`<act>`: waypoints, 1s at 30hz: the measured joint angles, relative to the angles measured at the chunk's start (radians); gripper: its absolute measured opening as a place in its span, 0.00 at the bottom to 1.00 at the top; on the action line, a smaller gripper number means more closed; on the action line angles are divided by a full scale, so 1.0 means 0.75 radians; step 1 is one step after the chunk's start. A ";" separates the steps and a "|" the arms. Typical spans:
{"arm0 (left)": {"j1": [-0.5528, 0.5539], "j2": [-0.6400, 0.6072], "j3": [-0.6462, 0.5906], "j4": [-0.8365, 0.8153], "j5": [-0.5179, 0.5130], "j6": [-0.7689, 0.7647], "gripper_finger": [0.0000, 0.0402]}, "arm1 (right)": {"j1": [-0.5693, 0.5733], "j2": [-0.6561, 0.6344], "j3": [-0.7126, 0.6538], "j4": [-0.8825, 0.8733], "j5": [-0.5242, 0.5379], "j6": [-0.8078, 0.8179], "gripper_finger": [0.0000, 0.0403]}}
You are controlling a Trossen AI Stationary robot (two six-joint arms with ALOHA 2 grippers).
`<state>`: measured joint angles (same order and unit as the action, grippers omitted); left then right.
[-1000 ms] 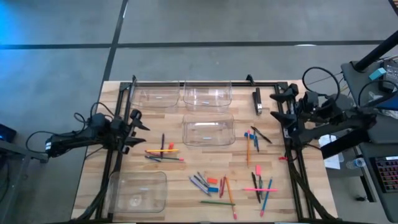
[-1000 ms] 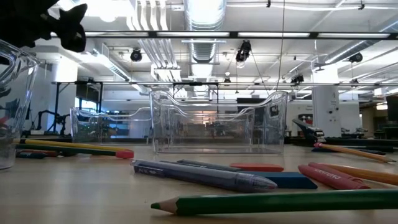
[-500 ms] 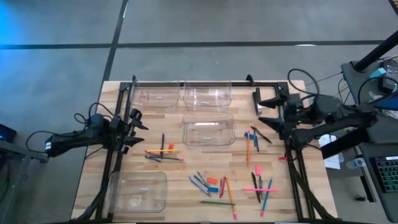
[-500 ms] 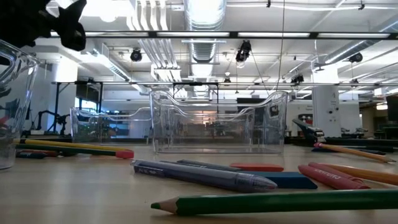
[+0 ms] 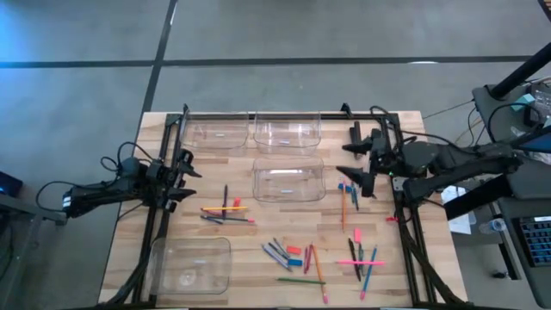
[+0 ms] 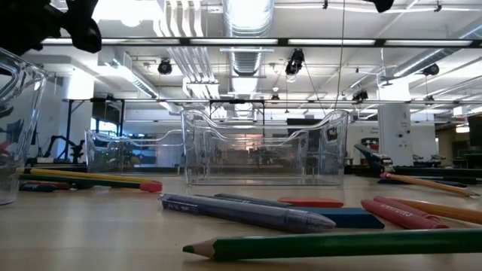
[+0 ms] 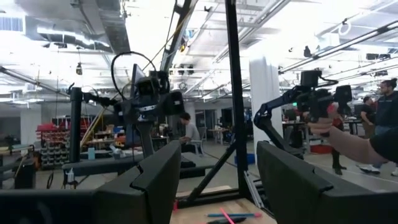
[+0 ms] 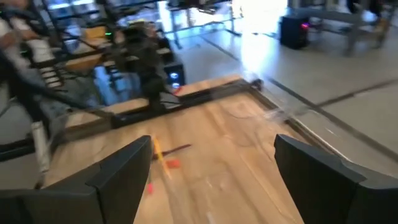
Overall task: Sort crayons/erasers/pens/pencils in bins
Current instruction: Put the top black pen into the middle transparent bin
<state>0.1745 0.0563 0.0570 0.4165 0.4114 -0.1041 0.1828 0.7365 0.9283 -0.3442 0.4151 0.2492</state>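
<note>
Sitting at the left edge: the left end effector (image 5: 188, 170) is hovering over the counter (image 5: 129, 250) beside the black frame rail, its fingers (image 7: 149, 180) partly apart and holding nothing.
Near-left bin: one clear bin (image 5: 189, 263) is lying at the front left corner, apart from the others.
Far bins: two clear bins are standing side by side along the back rail, the left one (image 5: 219, 133) and the right one (image 5: 287, 133); a fourth bin (image 5: 288, 182) is sitting just in front of the right one.
Left pile: pencils (image 5: 225, 208) and pens (image 5: 225, 195) are lying crossed between the left end effector and the middle bin.
Middle pile: crayons (image 5: 295, 261), an eraser (image 5: 294, 250) and more pens (image 5: 277, 254) are lying in front of the middle bin; a green pencil (image 6: 339, 244) is showing closest in the low view.
Right pile: pink pencils (image 5: 360, 262), pens (image 5: 355, 260) and an eraser (image 5: 356, 234) are lying near the right rail, with an orange pencil (image 5: 343, 209) behind them.
Black block: a black oblong block (image 5: 355, 139) is resting near the back right.
Right side: the right end effector (image 5: 355, 164) is hanging above the sticks just right of the middle bin, fingers (image 8: 118, 174) spread wide and gripping nothing.
</note>
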 joint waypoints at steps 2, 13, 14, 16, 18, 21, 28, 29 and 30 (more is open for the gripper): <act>0.000 0.000 0.000 0.004 -0.001 0.056 0.49 | 0.000 0.003 0.000 -0.032 0.048 0.035 0.81; 0.000 0.000 -0.004 0.059 -0.001 0.147 0.49 | 0.000 0.020 -0.001 -0.066 0.252 0.043 0.81; 0.000 0.000 -0.007 0.059 -0.001 0.148 0.49 | 0.000 0.026 -0.001 -0.068 0.251 0.042 0.81; 0.000 0.000 -0.016 0.057 -0.001 0.146 0.49 | 0.000 0.041 -0.001 -0.073 0.249 0.037 0.81; 0.000 0.000 -0.021 0.057 -0.001 0.133 0.49 | 0.000 0.046 -0.001 -0.087 0.249 0.040 0.81; -0.001 0.003 -0.028 0.055 -0.001 0.051 0.49 | 0.000 0.058 -0.001 -0.137 0.248 0.083 0.81; -0.001 0.003 -0.034 0.058 0.002 0.007 0.49 | 0.000 0.066 -0.001 -0.280 0.239 0.230 0.81; -0.001 0.003 -0.036 0.056 0.003 0.007 0.49 | 0.000 0.061 0.000 -0.301 0.238 0.241 0.81; -0.001 0.003 -0.036 0.053 0.003 0.007 0.49 | 0.000 0.058 0.003 -0.334 0.238 0.259 0.81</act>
<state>0.1741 0.0582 0.0298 0.4562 0.4137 -0.0986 0.1825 0.7797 0.9304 -0.5946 0.5935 0.4432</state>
